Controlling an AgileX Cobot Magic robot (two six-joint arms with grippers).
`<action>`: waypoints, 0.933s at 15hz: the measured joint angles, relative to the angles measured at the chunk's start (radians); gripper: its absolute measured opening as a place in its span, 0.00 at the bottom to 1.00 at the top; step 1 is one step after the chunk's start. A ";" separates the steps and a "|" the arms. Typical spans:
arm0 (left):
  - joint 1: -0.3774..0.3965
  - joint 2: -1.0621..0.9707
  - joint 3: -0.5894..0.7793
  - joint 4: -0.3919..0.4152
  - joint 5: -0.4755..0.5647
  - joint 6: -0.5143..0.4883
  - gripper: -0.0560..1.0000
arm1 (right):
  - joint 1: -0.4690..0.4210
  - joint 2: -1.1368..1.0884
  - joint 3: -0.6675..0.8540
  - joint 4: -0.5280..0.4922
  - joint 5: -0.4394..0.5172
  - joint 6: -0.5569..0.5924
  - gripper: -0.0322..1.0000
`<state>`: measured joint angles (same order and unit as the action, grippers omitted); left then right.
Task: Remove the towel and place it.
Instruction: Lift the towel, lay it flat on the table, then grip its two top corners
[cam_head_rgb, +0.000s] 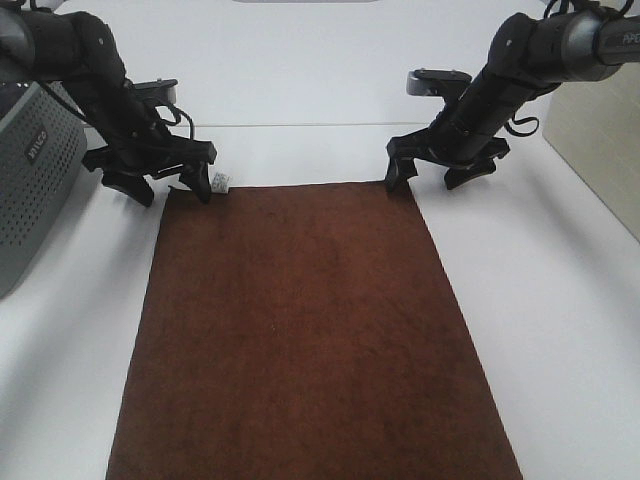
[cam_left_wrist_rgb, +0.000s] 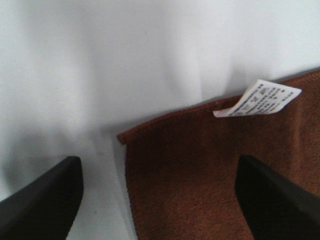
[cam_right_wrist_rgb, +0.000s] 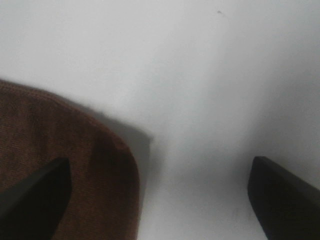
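Note:
The towel (cam_head_rgb: 310, 330) is a dark reddish-brown cloth lying flat on the white table, reaching from the far middle to the near edge of the exterior view. A small white tag (cam_head_rgb: 220, 182) sticks out at its far left corner. My left gripper (cam_head_rgb: 165, 185) hovers open over that corner; in the left wrist view its fingers straddle the towel's corner (cam_left_wrist_rgb: 200, 170) without touching. My right gripper (cam_head_rgb: 432, 175) stands open at the far right corner, one finger over the towel (cam_right_wrist_rgb: 75, 170), the other over bare table. Neither holds anything.
A grey perforated basket (cam_head_rgb: 30, 190) stands at the left edge of the table (cam_head_rgb: 560, 300). A beige panel (cam_head_rgb: 600, 150) rises at the far right. White tabletop shows on both sides of the towel and behind it.

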<state>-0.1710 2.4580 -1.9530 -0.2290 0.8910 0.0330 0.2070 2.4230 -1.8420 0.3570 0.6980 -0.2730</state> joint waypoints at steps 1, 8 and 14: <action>-0.008 0.001 0.000 -0.006 -0.004 0.000 0.78 | 0.009 0.000 0.000 0.004 -0.003 0.000 0.92; -0.062 0.005 -0.002 -0.009 -0.033 -0.018 0.76 | 0.058 0.000 0.000 0.023 -0.013 0.000 0.90; -0.062 0.005 -0.002 -0.008 -0.034 -0.023 0.76 | 0.058 0.004 0.000 0.045 -0.030 0.000 0.87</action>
<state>-0.2330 2.4630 -1.9550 -0.2370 0.8570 0.0100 0.2650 2.4270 -1.8420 0.4020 0.6680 -0.2730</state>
